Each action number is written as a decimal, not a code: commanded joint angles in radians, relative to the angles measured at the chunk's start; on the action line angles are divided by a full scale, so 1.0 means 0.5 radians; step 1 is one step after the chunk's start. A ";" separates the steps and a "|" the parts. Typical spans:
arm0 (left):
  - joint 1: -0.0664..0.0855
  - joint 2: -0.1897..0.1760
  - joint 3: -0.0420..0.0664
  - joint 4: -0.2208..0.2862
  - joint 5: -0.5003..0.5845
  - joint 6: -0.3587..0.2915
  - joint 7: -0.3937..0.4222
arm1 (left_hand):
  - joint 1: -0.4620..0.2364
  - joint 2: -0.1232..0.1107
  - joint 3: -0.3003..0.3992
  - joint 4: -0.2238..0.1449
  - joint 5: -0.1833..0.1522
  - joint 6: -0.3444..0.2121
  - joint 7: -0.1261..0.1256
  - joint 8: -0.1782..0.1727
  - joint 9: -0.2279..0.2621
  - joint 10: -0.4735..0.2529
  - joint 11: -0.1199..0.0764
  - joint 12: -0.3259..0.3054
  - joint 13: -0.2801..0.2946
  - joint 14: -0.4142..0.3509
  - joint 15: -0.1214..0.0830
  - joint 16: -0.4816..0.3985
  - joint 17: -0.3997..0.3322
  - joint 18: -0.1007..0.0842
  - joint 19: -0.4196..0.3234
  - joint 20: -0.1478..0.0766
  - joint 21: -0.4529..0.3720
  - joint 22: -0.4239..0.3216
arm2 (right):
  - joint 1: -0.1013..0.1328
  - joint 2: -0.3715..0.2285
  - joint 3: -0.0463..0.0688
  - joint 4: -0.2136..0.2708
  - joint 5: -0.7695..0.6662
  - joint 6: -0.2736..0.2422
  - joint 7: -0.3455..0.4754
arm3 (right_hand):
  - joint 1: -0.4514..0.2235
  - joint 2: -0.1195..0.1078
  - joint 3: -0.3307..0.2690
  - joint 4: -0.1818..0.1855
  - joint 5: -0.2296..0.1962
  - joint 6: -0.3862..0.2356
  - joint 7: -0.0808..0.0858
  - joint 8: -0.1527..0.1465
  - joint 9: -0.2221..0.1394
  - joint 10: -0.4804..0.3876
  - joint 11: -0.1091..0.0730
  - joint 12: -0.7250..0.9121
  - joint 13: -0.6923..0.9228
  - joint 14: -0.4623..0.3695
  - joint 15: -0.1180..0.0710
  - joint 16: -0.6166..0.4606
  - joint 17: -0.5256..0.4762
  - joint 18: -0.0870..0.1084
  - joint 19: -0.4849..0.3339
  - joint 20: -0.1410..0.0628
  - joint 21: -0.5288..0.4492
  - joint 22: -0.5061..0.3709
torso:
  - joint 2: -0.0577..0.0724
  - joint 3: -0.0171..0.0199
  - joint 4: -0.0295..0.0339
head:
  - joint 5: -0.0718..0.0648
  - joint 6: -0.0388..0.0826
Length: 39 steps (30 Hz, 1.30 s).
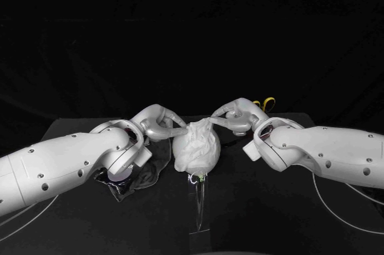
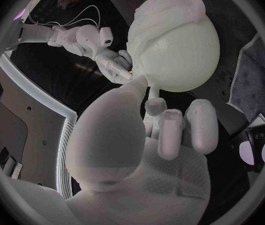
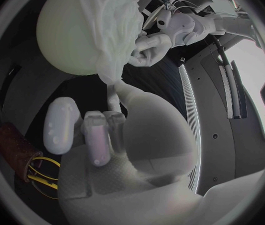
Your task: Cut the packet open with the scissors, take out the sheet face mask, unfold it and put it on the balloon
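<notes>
A pale balloon [image 1: 197, 155] stands on a thin clear stand [image 1: 198, 208] at the table's middle. The white sheet mask [image 1: 195, 137] is draped over its upper part, crumpled, and is also seen as the mask [image 2: 170, 10] and the mask [image 3: 117, 20]. My left hand [image 1: 162, 124] is at the mask's left top edge, fingertips still slightly apart. My right hand [image 1: 232, 116] pinches the mask's right top edge. The right thumb [image 3: 115, 92] reaches the mask's hanging tip. The yellow-handled scissors [image 1: 264, 104] lie behind the right hand. The cut packet [image 1: 120, 184] lies under the left forearm.
A brown object [image 3: 12, 140] lies beside the scissors [image 3: 42, 172]. Thin white cables [image 1: 340, 202] run along the table under the right arm. The table's front edge [image 1: 120, 249] is near the stand's foot.
</notes>
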 commanded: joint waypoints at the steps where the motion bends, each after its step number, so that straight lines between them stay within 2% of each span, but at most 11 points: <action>1: 0.000 -0.003 0.002 0.007 0.055 -0.037 0.058 | -0.017 -0.003 -0.016 0.004 -0.003 -0.019 0.004 -0.015 -0.003 -0.035 0.002 -0.024 -0.038 0.162 0.019 -0.012 0.376 -0.009 -0.009 0.009 -0.008 -0.008 | 0.000 -0.010 0.002 0.024 -0.036 -0.050 0.042 | 0.012 -0.002 0.015 -0.006 0.005 0.026 -0.040 0.056 0.143 0.208 -0.019 0.011 0.525 0.214 -0.023 0.008 0.527 0.010 0.003 -0.012 0.008 0.355 | 0.000 0.0000 0.001 | 0.000 0.002; 4: 0.000 -0.007 0.002 0.008 0.070 -0.046 0.070 | -0.008 -0.006 -0.024 0.004 -0.003 -0.061 0.018 -0.032 -0.012 -0.142 0.015 -0.112 -0.183 0.151 0.030 -0.021 0.342 0.001 -0.039 0.020 -0.033 -0.051 | 0.000 -0.019 0.004 0.044 -0.045 -0.069 0.053 | 0.011 -0.003 0.018 -0.008 0.005 0.023 -0.040 0.060 0.149 0.208 -0.020 0.011 0.525 0.214 -0.024 0.008 0.527 0.010 0.004 -0.013 0.009 0.355 | 0.001 0.0006 0.001 | 0.000 0.002; 9: 0.000 -0.014 0.002 0.011 0.095 -0.049 0.099 | 0.004 -0.009 -0.032 0.002 -0.003 -0.084 0.026 -0.038 -0.015 -0.207 0.024 -0.168 -0.267 0.133 0.039 -0.034 0.294 0.013 -0.075 0.030 -0.063 -0.101 | 0.001 -0.038 0.011 0.086 -0.072 -0.101 0.077 | 0.009 -0.004 0.023 -0.010 0.005 0.020 -0.041 0.065 0.157 0.208 -0.020 0.011 0.525 0.214 -0.024 0.008 0.527 0.010 0.005 -0.013 0.012 0.356 | 0.000 -0.0005 0.001 | -0.002 0.005; 11: -0.001 -0.017 0.002 0.012 0.113 -0.043 0.119 | 0.016 -0.010 -0.040 0.003 -0.003 -0.108 0.033 -0.041 -0.017 -0.334 0.032 -0.276 -0.430 0.088 0.047 -0.069 0.177 0.036 -0.148 0.039 -0.126 -0.204 | 0.003 -0.049 0.017 0.108 -0.096 -0.106 0.084 | 0.008 -0.004 0.025 -0.011 0.005 0.018 -0.041 0.068 0.160 0.208 -0.020 0.011 0.525 0.214 -0.024 0.008 0.527 0.009 0.006 -0.014 0.014 0.356 | 0.000 -0.0008 0.001 | -0.003 0.006; 15: -0.004 -0.021 0.002 0.013 0.147 -0.033 0.160 | 0.026 -0.008 -0.048 0.005 -0.002 -0.127 0.038 -0.040 -0.017 -0.362 0.037 -0.308 -0.457 0.043 0.053 -0.105 0.073 0.058 -0.221 0.046 -0.193 -0.306 | 0.010 -0.073 0.024 0.148 -0.130 -0.105 0.090 | 0.008 -0.004 0.026 -0.012 0.005 0.018 -0.041 0.069 0.162 0.208 -0.020 0.011 0.525 0.214 -0.024 0.008 0.527 0.009 0.007 -0.014 0.015 0.357 | -0.001 -0.0014 0.002 | -0.004 0.014; 19: -0.007 -0.024 0.002 0.012 0.173 -0.004 0.210 | 0.043 -0.004 -0.066 0.018 -0.003 -0.180 0.041 -0.034 -0.022 -0.454 0.048 -0.414 -0.526 -0.136 0.066 -0.241 -0.270 0.128 -0.478 0.062 -0.431 -0.647 | 0.023 -0.105 0.030 0.202 -0.168 -0.104 0.097 | 0.007 -0.005 0.032 -0.015 0.005 0.014 -0.041 0.074 0.170 0.208 -0.021 0.011 0.525 0.214 -0.025 0.008 0.527 0.008 0.008 -0.014 0.017 0.357 | -0.001 -0.0008 0.003 | -0.003 0.020; 24: -0.012 -0.022 0.003 0.008 0.193 0.031 0.266 | 0.046 -0.009 -0.089 0.027 -0.003 -0.222 0.032 -0.031 -0.028 -0.508 0.041 -0.468 -0.566 -0.234 0.066 -0.304 -0.418 0.160 -0.604 0.066 -0.555 -0.807 | 0.037 -0.142 0.033 0.270 -0.201 -0.104 0.099 | 0.006 -0.005 0.035 -0.016 0.005 0.012 -0.041 0.076 0.173 0.208 -0.021 0.011 0.525 0.214 -0.025 0.008 0.527 0.008 0.009 -0.015 0.020 0.358 | -0.001 -0.0008 0.001 | 0.000 0.031; 28: -0.014 -0.018 0.008 -0.003 0.200 0.073 0.293 | 0.034 -0.017 -0.148 0.055 0.000 -0.279 0.051 -0.028 -0.035 -0.674 0.064 -0.633 -0.667 -0.565 0.089 -0.525 -0.860 0.226 -0.929 0.084 -0.872 -1.189 | 0.046 -0.167 0.035 0.315 -0.222 -0.103 0.100 | 0.006 -0.005 0.035 -0.016 0.005 0.012 -0.041 0.076 0.174 0.208 -0.021 0.011 0.525 0.214 -0.025 0.008 0.527 0.008 0.009 -0.015 0.019 0.358 | -0.001 -0.0003 0.002 | -0.003 0.039; 30: -0.015 -0.014 0.012 -0.014 0.198 0.095 0.301 | 0.048 -0.011 -0.197 0.056 -0.003 -0.310 0.062 -0.020 -0.037 -0.710 0.076 -0.676 -0.710 -0.670 0.102 -0.579 -0.972 0.227 -0.950 0.101 -0.923 -1.217 | 0.050 -0.178 0.035 0.336 -0.231 -0.103 0.100 | 0.006 -0.005 0.036 -0.017 0.005 0.011 -0.041 0.077 0.175 0.208 -0.021 0.011 0.525 0.214 -0.025 0.008 0.527 0.008 0.009 -0.015 0.019 0.358 | -0.001 -0.0001 0.001 | 0.002 0.049; 35: -0.016 0.005 0.022 -0.047 0.188 0.144 0.298 | 0.060 -0.001 -0.246 0.057 -0.003 -0.326 0.071 -0.007 -0.036 -0.742 0.088 -0.685 -0.729 -0.755 0.116 -0.608 -1.035 0.227 -0.956 0.113 -0.951 -1.231 | 0.055 -0.191 0.036 0.365 -0.246 -0.098 0.099 | 0.006 -0.005 0.036 -0.017 0.005 0.011 -0.041 0.077 0.175 0.208 -0.021 0.011 0.525 0.214 -0.025 0.008 0.527 0.008 0.009 -0.015 0.019 0.358 | 0.000 0.0003 0.000 | 0.005 0.063; 39: -0.016 0.025 0.026 -0.073 0.179 0.159 0.293 | 0.081 0.019 -0.282 0.052 -0.002 -0.325 0.071 0.015 -0.033 -0.712 0.086 -0.624 -0.714 -0.650 0.118 -0.500 -0.860 0.230 -0.932 0.118 -0.943 -1.228 | 0.057 -0.195 0.036 0.377 -0.255 -0.097 0.099 | 0.006 -0.005 0.036 -0.017 0.005 0.011 -0.041 0.077 0.175 0.208 -0.021 0.011 0.525 0.214 -0.025 0.008 0.527 0.008 0.009 -0.015 0.019 0.358 | 0.002 -0.0005 0.002 | 0.005 0.066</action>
